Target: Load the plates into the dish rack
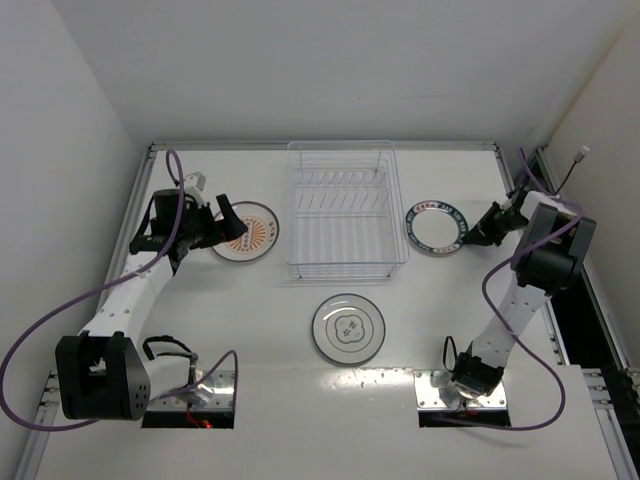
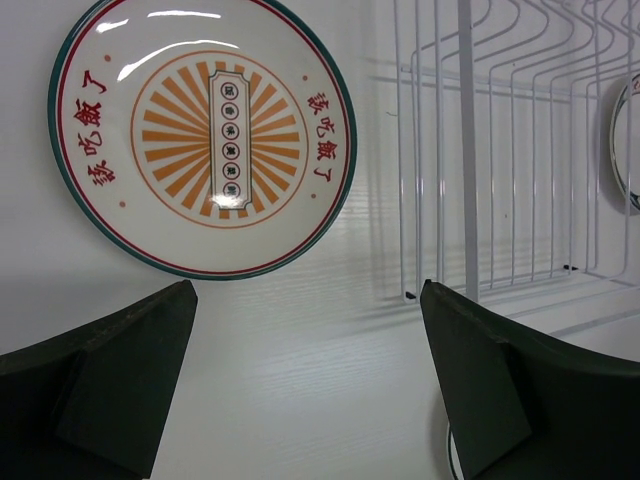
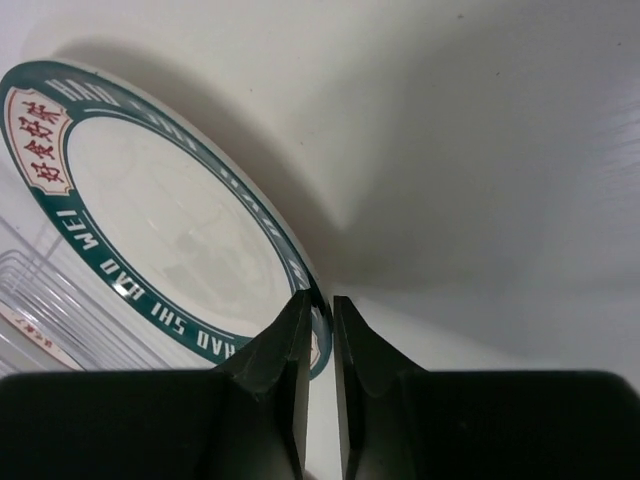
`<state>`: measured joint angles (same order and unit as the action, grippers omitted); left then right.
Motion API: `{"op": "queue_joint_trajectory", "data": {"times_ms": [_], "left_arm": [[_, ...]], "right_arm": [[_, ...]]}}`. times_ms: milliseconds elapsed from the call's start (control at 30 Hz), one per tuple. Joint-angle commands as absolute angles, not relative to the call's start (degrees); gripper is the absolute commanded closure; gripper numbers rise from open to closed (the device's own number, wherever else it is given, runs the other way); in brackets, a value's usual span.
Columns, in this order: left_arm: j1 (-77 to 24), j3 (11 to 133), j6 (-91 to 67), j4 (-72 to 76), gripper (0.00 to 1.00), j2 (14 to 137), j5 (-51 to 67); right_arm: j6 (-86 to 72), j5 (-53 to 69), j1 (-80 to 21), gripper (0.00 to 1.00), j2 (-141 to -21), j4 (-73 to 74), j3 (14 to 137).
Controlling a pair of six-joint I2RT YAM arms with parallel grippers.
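Note:
The plate with the orange sunburst centre (image 1: 248, 232) lies flat on the table left of the clear dish rack (image 1: 299, 212). In the left wrist view this plate (image 2: 205, 135) lies just beyond my open, empty left gripper (image 2: 307, 290), which hovers at its near edge (image 1: 228, 222). The dark teal lettered plate (image 1: 436, 228) is right of the rack. My right gripper (image 3: 320, 298) is shut on its rim, and the plate (image 3: 170, 220) looks tilted up off the table. The grey-ring plate (image 1: 348, 328) lies flat in front of the rack.
The rack's white slot dividers (image 2: 470, 150) show at the right of the left wrist view, and the rack holds no plates. White walls enclose the table on the left, back and right. A purple cable (image 1: 60, 320) loops beside the left arm.

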<state>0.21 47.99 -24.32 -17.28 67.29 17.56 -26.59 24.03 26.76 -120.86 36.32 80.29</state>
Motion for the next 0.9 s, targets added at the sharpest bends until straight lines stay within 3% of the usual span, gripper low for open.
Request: {"op": "queue_joint_trajectory", "data": {"times_ms": [0,100,367,700,867], "left_arm": [[0.8,48.5,-23.5,-17.0,0.07,66.6,16.7],[0.8,48.5,-23.5,-17.0,0.07,66.6,16.7],[0.8,48.5,-22.9,-17.5,0.07,66.6,16.2],[0.8,48.5,-22.9,-17.5,0.07,66.6,16.2],[0.8,48.5,-22.9,-17.5,0.07,66.6,16.2]], "right_arm": [[-26.6,23.5,26.0,0.93,-121.5,37.7,83.1],[-26.6,22.9,25.5,1.00,-121.6,37.7,83.1],[-25.0,23.5,25.5,1.00,-119.7,37.0,80.8],[-25.0,16.8,21.8,1.00,-102.6,35.6,79.7],[-25.0,15.6,20.6,1.00,-99.8,36.1,81.7]]}}
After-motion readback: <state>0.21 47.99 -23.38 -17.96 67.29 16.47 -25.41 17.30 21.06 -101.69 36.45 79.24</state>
